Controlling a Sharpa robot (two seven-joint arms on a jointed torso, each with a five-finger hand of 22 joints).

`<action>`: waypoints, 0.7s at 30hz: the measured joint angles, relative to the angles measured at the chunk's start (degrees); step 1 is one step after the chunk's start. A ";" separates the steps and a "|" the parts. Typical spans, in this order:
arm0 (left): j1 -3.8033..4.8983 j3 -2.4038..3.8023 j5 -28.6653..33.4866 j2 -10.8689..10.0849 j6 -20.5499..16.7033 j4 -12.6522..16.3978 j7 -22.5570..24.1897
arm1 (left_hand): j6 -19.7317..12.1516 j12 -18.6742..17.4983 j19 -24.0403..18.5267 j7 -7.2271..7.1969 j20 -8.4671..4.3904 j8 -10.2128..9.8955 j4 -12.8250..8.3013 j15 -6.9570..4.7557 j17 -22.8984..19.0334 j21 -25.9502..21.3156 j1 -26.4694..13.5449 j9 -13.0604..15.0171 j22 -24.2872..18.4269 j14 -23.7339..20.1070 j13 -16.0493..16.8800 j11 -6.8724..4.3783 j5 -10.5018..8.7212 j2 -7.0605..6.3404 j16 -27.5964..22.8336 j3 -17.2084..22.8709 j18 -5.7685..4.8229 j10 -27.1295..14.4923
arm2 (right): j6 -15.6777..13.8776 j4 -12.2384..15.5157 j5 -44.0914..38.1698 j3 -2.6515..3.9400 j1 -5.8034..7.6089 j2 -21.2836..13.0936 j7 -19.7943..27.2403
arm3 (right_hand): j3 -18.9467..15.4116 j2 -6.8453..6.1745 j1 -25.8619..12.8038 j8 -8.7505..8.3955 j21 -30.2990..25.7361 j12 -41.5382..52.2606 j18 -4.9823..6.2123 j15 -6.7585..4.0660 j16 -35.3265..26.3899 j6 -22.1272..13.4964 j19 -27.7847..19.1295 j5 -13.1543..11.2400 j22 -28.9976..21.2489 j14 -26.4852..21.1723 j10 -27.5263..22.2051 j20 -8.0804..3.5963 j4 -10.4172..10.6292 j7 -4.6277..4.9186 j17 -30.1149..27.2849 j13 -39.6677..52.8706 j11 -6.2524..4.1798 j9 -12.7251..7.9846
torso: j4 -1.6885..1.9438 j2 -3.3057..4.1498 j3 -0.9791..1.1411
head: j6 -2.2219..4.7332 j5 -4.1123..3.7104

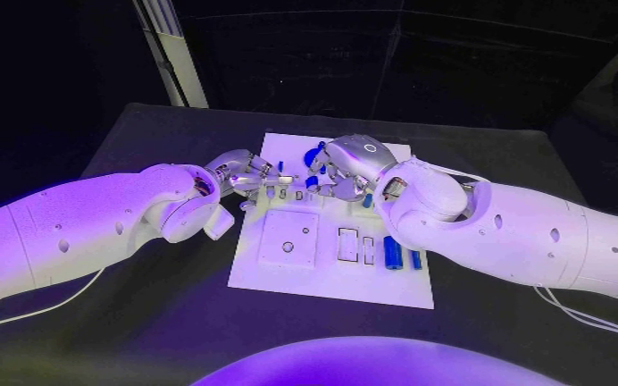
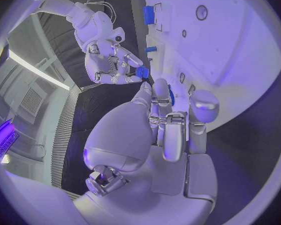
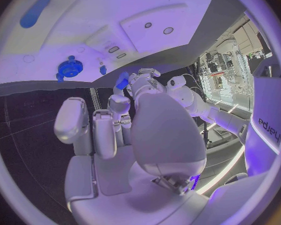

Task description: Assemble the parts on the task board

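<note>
The white task board (image 1: 290, 270) lies mid-table, with two blue parts (image 1: 391, 250) in its near right corner. My right hand (image 1: 343, 166) hovers over the board's far half and pinches a small blue part (image 2: 141, 72) at its fingertips; the same part (image 3: 122, 80) is also in the right wrist view. My left hand (image 1: 239, 175) reaches in over the board's left edge, its fingers (image 2: 162, 97) stretched toward the small slots. A sliver of blue (image 2: 171, 93) shows behind those fingertips; whether they hold it is hidden. A blue gear (image 3: 70, 67) stands near the board's far edge.
The board (image 2: 240, 45) also carries a raised square plate (image 1: 288, 237) with a round hole, rectangular slots (image 1: 347, 243) and a blue oblong part (image 3: 35, 10). The two hands are close together over the board's far left. Black table (image 1: 154, 314) surrounds the board.
</note>
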 measured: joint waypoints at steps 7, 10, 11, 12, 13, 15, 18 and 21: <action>0.11 0.01 0.14 -2.87 -0.37 0.52 0.71 | 0.00 0.00 -0.22 0.00 -0.20 0.00 -0.24 0.00 0.00 0.00 0.38 0.00 -0.58 0.00 -0.14 0.00 0.00 -0.38 0.00 0.24 0.00 0.00 | 3.10 -1.96 -2.25 0.01 0.01 1.38 -1.21 | 0.02 -0.13 -0.15 0.00 0.00 -0.58 0.00 0.00 0.00 0.29 0.00 -1.20 0.00 0.00 0.00 0.00 0.02 -0.06 -0.01 -0.22 0.00 0.01 | 0.13 -0.04 -0.08 | -0.04 -0.09; 0.41 0.01 0.48 -4.07 -0.65 0.80 1.42 | 0.00 -0.23 -0.22 0.00 -0.20 0.00 -0.24 0.00 0.00 -0.32 0.55 0.00 -0.85 0.00 -0.22 0.00 0.00 -0.55 0.00 0.24 0.00 0.00 | 4.62 -3.04 -3.57 0.00 0.01 2.31 -1.80 | 0.15 -0.13 -0.16 0.00 0.00 -0.59 0.00 0.00 0.00 0.30 0.00 -1.22 0.01 0.00 0.00 0.00 0.16 -0.07 -0.01 -0.22 0.00 0.01 | 0.20 -0.06 -0.12 | -0.04 -0.10; 0.52 0.01 0.63 -4.37 -0.75 0.81 1.66 | 0.00 -0.23 -0.22 0.00 -0.20 0.00 -0.24 0.00 0.00 -0.32 0.45 -0.03 -0.97 0.00 -0.22 0.00 0.00 -0.74 0.00 0.24 0.00 0.00 | 5.05 -3.32 -4.01 0.00 0.02 2.64 -1.97 | 0.15 -0.12 -0.17 0.00 0.00 -0.59 0.00 0.00 0.00 0.30 0.00 -1.22 0.05 0.00 0.00 0.00 0.16 -0.07 -0.01 -0.22 0.00 0.01 | 0.20 -0.06 -0.13 | -0.02 -0.05; 0.64 0.01 0.79 -4.63 -0.87 0.81 1.90 | 0.00 -0.23 -0.22 0.00 -0.20 0.00 -0.24 0.00 0.00 -0.33 0.34 -0.06 -1.02 0.00 -0.22 0.00 0.00 -0.85 0.00 0.24 0.00 0.00 | 5.50 -3.61 -4.46 0.00 0.02 2.97 -2.14 | 0.15 -0.18 -0.26 0.00 0.00 -0.59 0.00 0.00 0.00 0.30 0.00 -1.22 0.13 0.00 0.00 0.00 0.15 -0.07 -0.01 -0.22 0.00 0.01 | 0.20 -0.06 -0.13 | -0.02 0.00; 0.79 0.01 1.07 -4.91 -1.05 0.81 2.23 | 0.00 -0.23 -0.27 0.00 -0.26 0.00 -0.24 0.00 0.00 -0.55 0.28 -0.06 -1.11 0.00 -0.22 0.00 0.00 -0.91 0.00 0.24 0.00 0.00 | 6.08 -3.97 -5.09 0.00 0.02 3.40 -2.35 | 0.18 -0.21 -0.57 0.00 0.00 -0.59 0.00 0.00 0.00 0.30 0.00 -1.22 0.16 0.00 0.00 0.00 0.12 -0.07 -0.01 -0.27 0.00 0.03 | 0.20 -0.06 -0.14 | -0.02 0.07; 0.99 0.02 1.54 -5.24 -1.33 0.80 2.74 | 0.00 -0.23 -0.42 0.00 -0.40 0.00 -0.24 0.00 0.00 -0.72 0.28 -0.06 -1.15 0.00 -0.22 0.00 0.00 -0.91 0.00 0.24 -0.01 0.00 | 6.98 -4.51 -6.02 0.00 0.02 4.01 -2.66 | 0.30 -0.28 -0.76 0.00 0.00 -0.59 0.00 0.01 0.00 0.31 0.02 -1.22 0.21 0.00 0.00 -0.02 0.01 -0.07 -0.01 -0.27 0.00 0.08 | 0.20 -0.06 -0.14 | -0.02 0.15; 1.33 0.03 2.37 -5.75 -1.86 0.76 3.60 | 0.00 -0.23 -0.42 0.00 -0.40 0.00 -0.24 0.00 0.00 -0.73 0.28 -0.06 -1.30 0.00 -0.28 0.01 0.00 -0.91 0.00 0.24 -0.01 0.00 | 8.48 -5.37 -7.58 -0.01 0.03 5.01 -3.21 | 0.30 -0.28 -0.76 0.00 0.00 -0.59 0.00 0.01 0.00 0.31 0.21 -1.22 0.25 0.00 0.00 -0.21 0.01 -0.07 -0.01 -0.27 0.00 0.08 | 0.16 -0.05 -0.15 | -0.01 0.26; 1.60 0.03 3.29 -6.09 -2.51 0.72 4.55 | 0.00 -0.23 -0.42 0.00 -0.40 0.00 -0.40 0.00 0.00 -1.00 0.28 -0.06 -1.62 0.00 -0.28 0.01 0.00 -0.91 0.00 0.39 0.00 0.00 | 9.87 -5.99 -9.13 -0.01 0.04 5.87 -3.83 | 0.30 -0.28 -0.76 -0.01 0.00 -0.59 0.00 0.01 0.00 0.31 0.21 -1.53 0.33 0.00 0.00 -0.21 0.01 -0.07 -0.02 -0.26 0.00 0.09 | 0.10 -0.04 -0.15 | -0.02 0.36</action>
